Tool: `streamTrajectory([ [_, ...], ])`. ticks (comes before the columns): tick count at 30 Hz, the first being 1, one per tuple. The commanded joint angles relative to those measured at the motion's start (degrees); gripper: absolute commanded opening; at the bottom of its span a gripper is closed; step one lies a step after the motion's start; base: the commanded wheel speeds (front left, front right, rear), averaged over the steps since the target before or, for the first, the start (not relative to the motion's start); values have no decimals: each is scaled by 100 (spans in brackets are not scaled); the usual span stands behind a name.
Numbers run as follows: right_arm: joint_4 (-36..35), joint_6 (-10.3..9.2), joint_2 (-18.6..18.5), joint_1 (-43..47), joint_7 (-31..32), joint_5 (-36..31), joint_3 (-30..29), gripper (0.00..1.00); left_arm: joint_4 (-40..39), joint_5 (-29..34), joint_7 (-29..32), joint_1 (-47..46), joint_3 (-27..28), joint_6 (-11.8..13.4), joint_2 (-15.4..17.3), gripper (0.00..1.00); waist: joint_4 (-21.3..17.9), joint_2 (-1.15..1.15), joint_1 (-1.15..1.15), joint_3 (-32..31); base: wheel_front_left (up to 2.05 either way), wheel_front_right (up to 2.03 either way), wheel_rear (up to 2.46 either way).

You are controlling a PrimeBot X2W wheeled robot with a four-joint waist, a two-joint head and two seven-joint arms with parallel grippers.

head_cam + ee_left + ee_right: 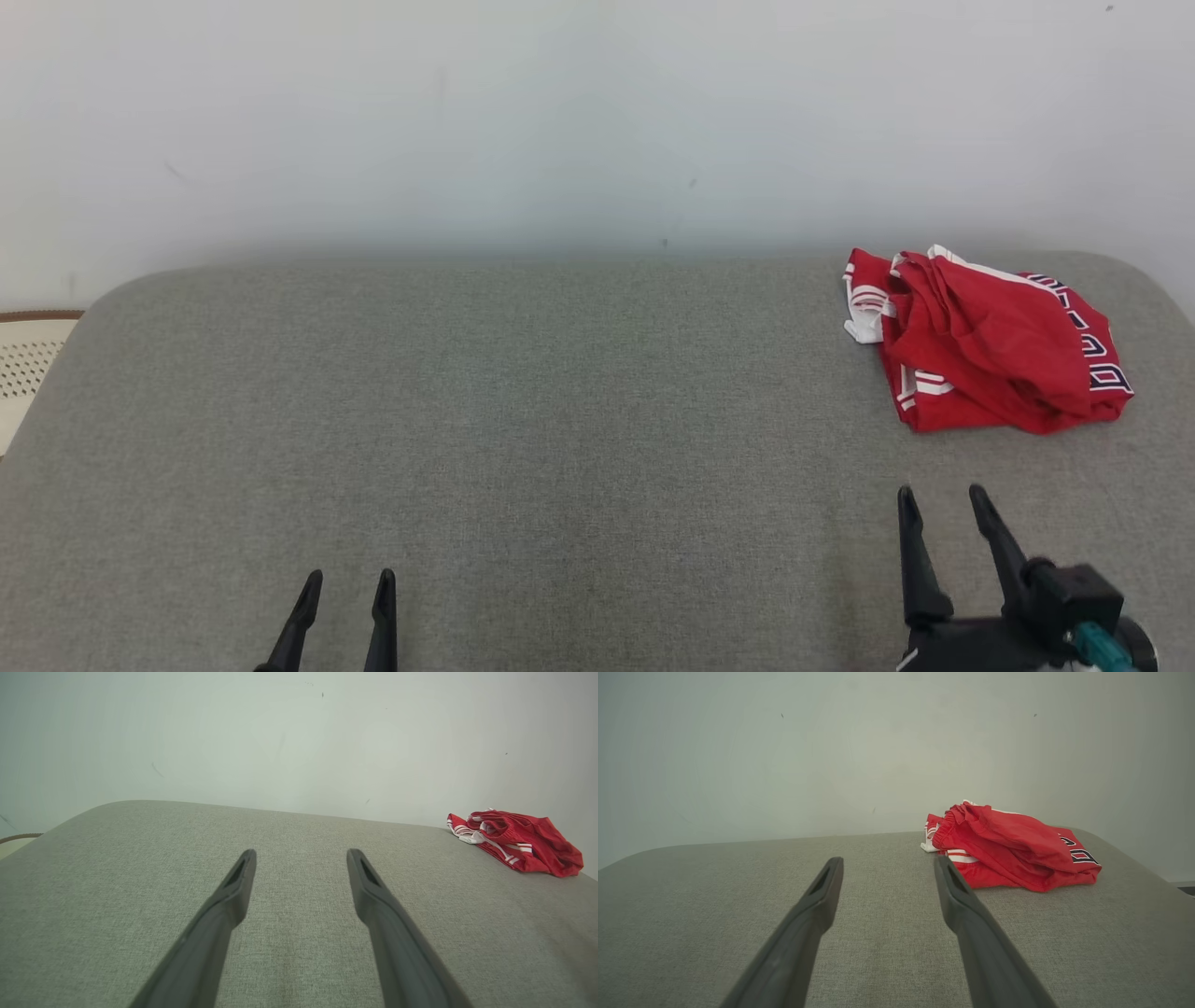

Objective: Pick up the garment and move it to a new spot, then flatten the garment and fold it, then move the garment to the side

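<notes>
The garment (990,341) lay in the far right corner of the grey padded surface (560,420), close to the far edge and reaching almost to the right edge. It was red with white stripes and dark, white-outlined lettering, bunched into a loose, rumpled heap rather than spread flat. Its long axis ran roughly across the surface, left to right, slanting a little so that the left end sat nearer the far edge and the right end came slightly towards the near edge. The left end showed white striped trim and, in the right wrist view, a gathered, elastic-looking band. The lettering ran along the end that pointed at the right edge.

The right gripper (940,492) stood by the near edge on the right side, near the garment but apart from it, fingers pointing towards the far edge. Its fingers were moderately spread with nothing between them. The left gripper (350,577) sat at the near edge, left of the middle and well apart from the garment, fingers likewise parted and empty. Neither gripper touched the fabric below.

A pale wall (560,121) rose behind the far edge, and a cream perforated object (28,359) showed past the left edge.
</notes>
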Motion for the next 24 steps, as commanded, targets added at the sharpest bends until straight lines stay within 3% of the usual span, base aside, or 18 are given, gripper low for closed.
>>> streamTrajectory([
  [1,-177,-4,102,233,15,-64,-18,100,3,-3,-28,73,-1,5,-13,100,52,0,0,-45,0,0,0],
  [8,-566,-4,239,742,6,-112,116,100,-13,-12,-28,76,19,38,-47,100,144,0,0,-99,0,0,0],
  [24,-678,-4,282,777,84,-243,7,100,-13,-92,-28,200,79,23,-76,100,160,0,0,-158,0,0,0],
])
